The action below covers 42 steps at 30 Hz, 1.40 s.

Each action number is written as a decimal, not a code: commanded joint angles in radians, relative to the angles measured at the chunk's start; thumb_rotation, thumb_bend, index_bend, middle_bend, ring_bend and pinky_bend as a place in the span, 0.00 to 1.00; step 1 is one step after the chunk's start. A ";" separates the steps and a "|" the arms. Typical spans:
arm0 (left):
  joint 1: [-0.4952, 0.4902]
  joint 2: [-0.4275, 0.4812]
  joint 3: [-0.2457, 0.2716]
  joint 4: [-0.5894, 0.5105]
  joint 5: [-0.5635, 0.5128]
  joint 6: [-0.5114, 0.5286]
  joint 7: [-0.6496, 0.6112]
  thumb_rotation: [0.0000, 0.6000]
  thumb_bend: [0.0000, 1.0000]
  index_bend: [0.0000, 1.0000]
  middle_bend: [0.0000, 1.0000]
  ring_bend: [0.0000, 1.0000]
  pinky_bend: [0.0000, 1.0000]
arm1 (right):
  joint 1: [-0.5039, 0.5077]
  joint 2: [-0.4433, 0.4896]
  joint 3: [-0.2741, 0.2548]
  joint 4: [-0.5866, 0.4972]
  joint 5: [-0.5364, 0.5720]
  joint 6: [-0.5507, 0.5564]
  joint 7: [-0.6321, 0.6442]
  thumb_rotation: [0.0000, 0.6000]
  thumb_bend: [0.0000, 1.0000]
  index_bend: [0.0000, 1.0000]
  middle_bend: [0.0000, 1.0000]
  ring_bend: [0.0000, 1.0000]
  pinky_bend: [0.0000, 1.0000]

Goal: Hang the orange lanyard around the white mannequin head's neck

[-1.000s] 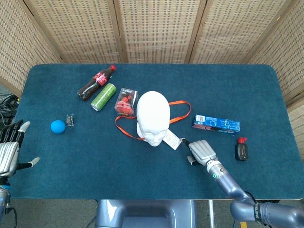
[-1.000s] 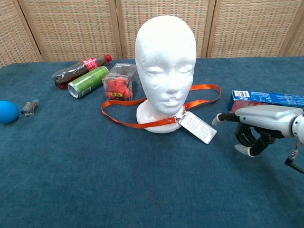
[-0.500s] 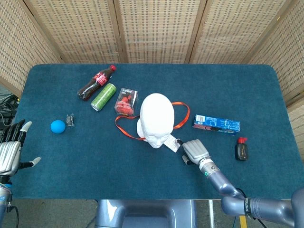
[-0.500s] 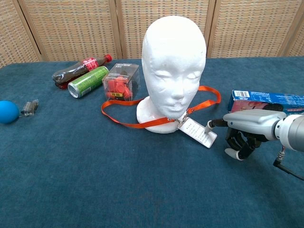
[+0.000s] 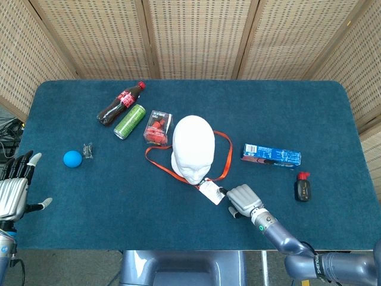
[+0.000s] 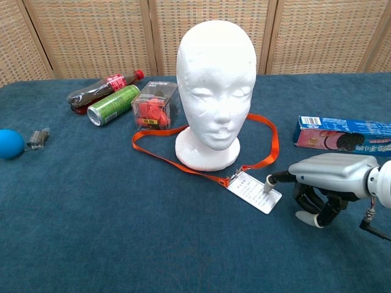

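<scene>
The white mannequin head (image 5: 192, 148) (image 6: 215, 85) stands upright mid-table, facing the near edge. The orange lanyard (image 5: 228, 156) (image 6: 272, 144) lies flat on the cloth, looping round the head's base; its far stretch is hidden behind the head. Its white badge (image 5: 211, 192) (image 6: 253, 192) lies in front of the base. My right hand (image 5: 242, 200) (image 6: 327, 177) sits just right of the badge, one fingertip (image 6: 269, 182) pressing the badge's right edge, the other fingers curled under with nothing in them. My left hand (image 5: 14, 189) hovers at the table's left edge, fingers spread, holding nothing.
Behind and left of the head are a clear cube of red pieces (image 5: 158, 127) (image 6: 156, 105), a green can (image 5: 130, 121) and a cola bottle (image 5: 121, 103). A blue ball (image 5: 72, 158) and small clip (image 5: 88, 151) lie left. A biscuit box (image 5: 271, 154) (image 6: 342, 132) and small dark bottle (image 5: 303, 187) lie right.
My right hand has drawn back toward the near edge, dragging the badge with its fingertip. The lanyard loop slid forward and narrowed round the base. The head rocked and stands upright again.
</scene>
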 commanded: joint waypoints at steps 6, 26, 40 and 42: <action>0.005 0.001 -0.004 -0.001 0.007 -0.002 -0.002 1.00 0.00 0.00 0.00 0.00 0.00 | 0.015 0.071 -0.071 -0.124 -0.056 -0.030 -0.045 1.00 0.68 0.24 0.78 0.65 0.90; 0.020 0.004 -0.008 0.004 0.035 -0.003 -0.023 1.00 0.00 0.00 0.00 0.00 0.00 | -0.072 0.284 -0.097 -0.168 -0.652 0.272 0.228 1.00 0.69 0.28 0.79 0.66 0.90; 0.083 -0.030 0.025 0.086 0.167 0.092 -0.109 1.00 0.00 0.00 0.00 0.00 0.00 | -0.469 0.378 -0.072 0.035 -0.527 0.792 0.461 1.00 0.00 0.00 0.00 0.00 0.00; 0.091 -0.032 0.032 0.092 0.167 0.092 -0.108 1.00 0.00 0.00 0.00 0.00 0.00 | -0.503 0.350 -0.060 0.080 -0.529 0.840 0.505 1.00 0.00 0.00 0.00 0.00 0.00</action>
